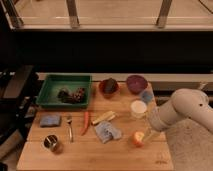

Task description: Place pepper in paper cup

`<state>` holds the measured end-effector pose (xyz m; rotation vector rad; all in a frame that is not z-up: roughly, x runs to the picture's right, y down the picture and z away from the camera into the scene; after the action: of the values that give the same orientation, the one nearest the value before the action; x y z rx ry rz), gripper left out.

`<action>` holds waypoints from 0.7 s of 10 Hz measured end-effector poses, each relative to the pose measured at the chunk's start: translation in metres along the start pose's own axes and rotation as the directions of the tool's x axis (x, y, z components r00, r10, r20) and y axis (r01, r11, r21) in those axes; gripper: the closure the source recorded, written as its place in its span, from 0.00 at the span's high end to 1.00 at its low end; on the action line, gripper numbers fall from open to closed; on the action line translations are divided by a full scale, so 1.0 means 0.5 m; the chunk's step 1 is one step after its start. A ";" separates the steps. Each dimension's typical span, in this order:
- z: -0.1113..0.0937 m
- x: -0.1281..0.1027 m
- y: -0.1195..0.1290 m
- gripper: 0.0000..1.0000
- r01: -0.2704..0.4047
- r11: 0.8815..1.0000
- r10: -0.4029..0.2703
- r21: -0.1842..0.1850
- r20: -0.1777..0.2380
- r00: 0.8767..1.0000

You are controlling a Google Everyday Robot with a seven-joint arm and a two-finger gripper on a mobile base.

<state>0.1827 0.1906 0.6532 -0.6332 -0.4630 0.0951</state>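
The pepper (pixel 86 122), a slim red-orange chili, lies on the wooden table (pixel 95 157) left of centre, next to a fork (pixel 70 128). The white paper cup (pixel 138 108) stands upright right of centre. My gripper (pixel 148 133) hangs from the white arm (pixel 182 111) that comes in from the right. It is well above the table just right of a round orange-yellow fruit (pixel 137 139) and just below the cup. It is far from the pepper, and I see nothing in it.
A green tray (pixel 50 85) with dark items stands at the back left. A red bowl (pixel 109 87) and a purple bowl (pixel 135 82) stand behind the cup. A pale yellow piece (pixel 103 118), blue cloth (pixel 107 131), blue sponge (pixel 50 120) and metal can (pixel 51 143) lie in front.
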 end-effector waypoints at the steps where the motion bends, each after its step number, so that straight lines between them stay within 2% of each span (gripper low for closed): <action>1: 0.000 -0.002 -0.001 0.65 0.001 1.000 -0.001 0.000 0.001 1.000; 4: 0.004 -0.006 0.000 0.65 0.012 1.000 -0.012 -0.002 0.004 1.000; 5: 0.015 -0.014 0.001 0.65 0.026 1.000 -0.026 -0.006 0.018 1.000; 7: 0.077 -0.049 0.007 0.65 0.035 0.999 -0.034 -0.015 0.085 0.996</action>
<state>0.1440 0.2090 0.6686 -0.6392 -0.5572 0.0856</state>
